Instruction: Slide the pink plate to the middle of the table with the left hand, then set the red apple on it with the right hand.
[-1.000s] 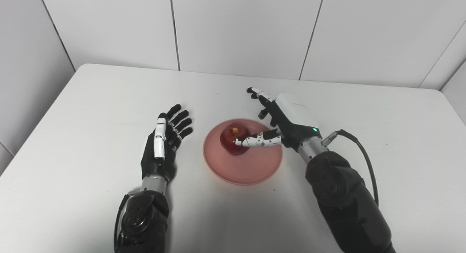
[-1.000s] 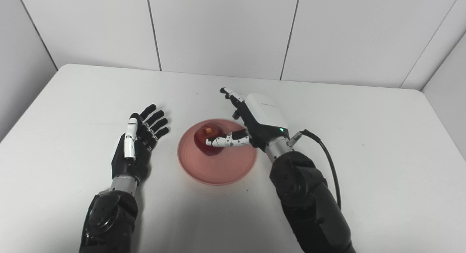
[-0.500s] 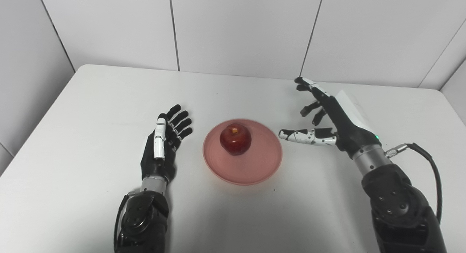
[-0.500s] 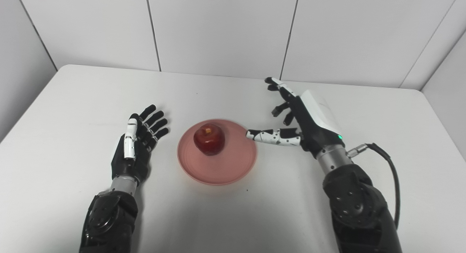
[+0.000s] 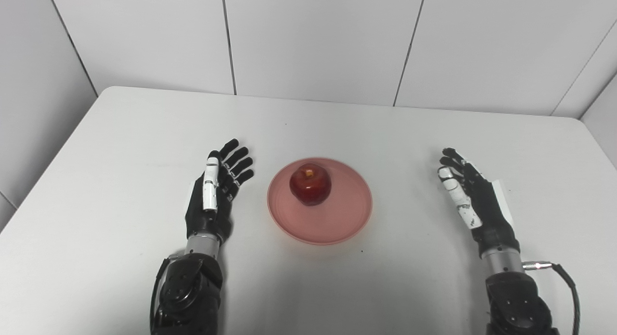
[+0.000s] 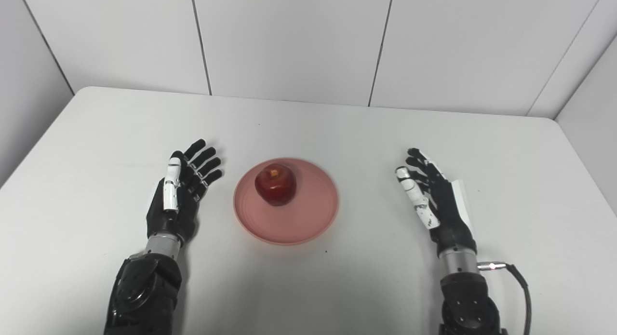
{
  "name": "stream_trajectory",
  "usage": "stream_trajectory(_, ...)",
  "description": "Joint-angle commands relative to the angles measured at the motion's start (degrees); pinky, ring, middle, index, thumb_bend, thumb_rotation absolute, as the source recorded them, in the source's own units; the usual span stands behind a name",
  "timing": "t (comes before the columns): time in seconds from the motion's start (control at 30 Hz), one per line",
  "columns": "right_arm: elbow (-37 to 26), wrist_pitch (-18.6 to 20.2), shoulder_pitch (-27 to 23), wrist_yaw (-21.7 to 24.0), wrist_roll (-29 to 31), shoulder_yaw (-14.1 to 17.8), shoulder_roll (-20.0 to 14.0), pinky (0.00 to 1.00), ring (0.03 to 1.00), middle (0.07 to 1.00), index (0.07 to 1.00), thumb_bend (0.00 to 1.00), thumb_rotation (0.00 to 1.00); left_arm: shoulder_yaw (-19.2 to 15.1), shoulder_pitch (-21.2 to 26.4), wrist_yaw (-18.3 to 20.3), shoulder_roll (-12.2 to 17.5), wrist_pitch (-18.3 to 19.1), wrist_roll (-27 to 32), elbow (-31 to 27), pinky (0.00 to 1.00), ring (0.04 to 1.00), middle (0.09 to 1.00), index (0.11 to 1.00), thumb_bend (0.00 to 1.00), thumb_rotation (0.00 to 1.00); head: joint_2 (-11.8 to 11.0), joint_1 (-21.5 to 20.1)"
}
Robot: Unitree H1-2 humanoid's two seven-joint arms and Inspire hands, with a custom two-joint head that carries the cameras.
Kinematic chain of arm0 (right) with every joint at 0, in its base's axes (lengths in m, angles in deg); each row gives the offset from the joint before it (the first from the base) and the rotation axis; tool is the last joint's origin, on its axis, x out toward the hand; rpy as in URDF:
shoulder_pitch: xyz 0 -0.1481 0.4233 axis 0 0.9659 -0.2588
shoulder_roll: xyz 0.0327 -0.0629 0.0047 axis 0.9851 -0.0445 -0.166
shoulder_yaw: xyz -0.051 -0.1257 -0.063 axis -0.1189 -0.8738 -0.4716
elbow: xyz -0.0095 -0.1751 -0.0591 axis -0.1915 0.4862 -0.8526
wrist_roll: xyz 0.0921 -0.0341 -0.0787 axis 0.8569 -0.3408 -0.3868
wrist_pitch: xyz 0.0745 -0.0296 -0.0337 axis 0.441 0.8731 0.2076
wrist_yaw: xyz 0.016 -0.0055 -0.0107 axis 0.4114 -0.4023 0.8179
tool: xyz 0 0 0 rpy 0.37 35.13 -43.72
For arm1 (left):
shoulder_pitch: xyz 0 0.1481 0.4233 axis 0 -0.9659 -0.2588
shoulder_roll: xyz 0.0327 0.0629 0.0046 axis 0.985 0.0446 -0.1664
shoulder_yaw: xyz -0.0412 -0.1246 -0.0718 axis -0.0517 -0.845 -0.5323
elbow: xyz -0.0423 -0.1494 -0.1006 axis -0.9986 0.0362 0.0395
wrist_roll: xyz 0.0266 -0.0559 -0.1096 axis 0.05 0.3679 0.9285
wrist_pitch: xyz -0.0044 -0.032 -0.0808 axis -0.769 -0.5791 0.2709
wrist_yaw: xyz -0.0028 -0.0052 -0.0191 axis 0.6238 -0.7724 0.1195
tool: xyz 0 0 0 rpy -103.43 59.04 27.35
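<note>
With the red apple (image 5: 310,183) on the pink plate (image 5: 337,219), you see both hands empty.
Left hand (image 5: 215,190) and right hand (image 5: 470,200) flank it, fingers spread.

Right hand withdrawn from the apple.
The right hand (image 5: 475,202) has pulled back from the red apple (image 5: 310,184), fingers (image 5: 453,162) now spread, well right of the pink plate (image 5: 344,218).

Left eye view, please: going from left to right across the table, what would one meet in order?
left hand → pink plate, with the red apple sitting on its left-centre part → right hand.
</note>
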Motion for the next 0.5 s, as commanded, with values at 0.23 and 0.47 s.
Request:
stream_trajectory(0.23, 9.3, -12.3, -1.6, -1.9, 9.9, 0.5, 2.6, 0.85, 0.843, 0.865, 0.858, 0.32, 1.0, 0.6, 0.0, 1.4, 0.6, 0.1, 0.4, -1.9, 0.8, 0.814, 0.817, 0.798, 0.38, 1.0, 0.3, 0.4)
stream_trajectory(0.47, 11.0, -14.1, -1.5, -2.7, 10.6, -0.4, 2.5, 0.88, 0.848, 0.867, 0.862, 0.3, 1.0, 0.4, -0.2, 2.0, 0.9, -0.2, 0.9, -1.5, 0.81, 0.82, 0.822, 0.804, 0.38, 1.0, 0.4, 0.6)
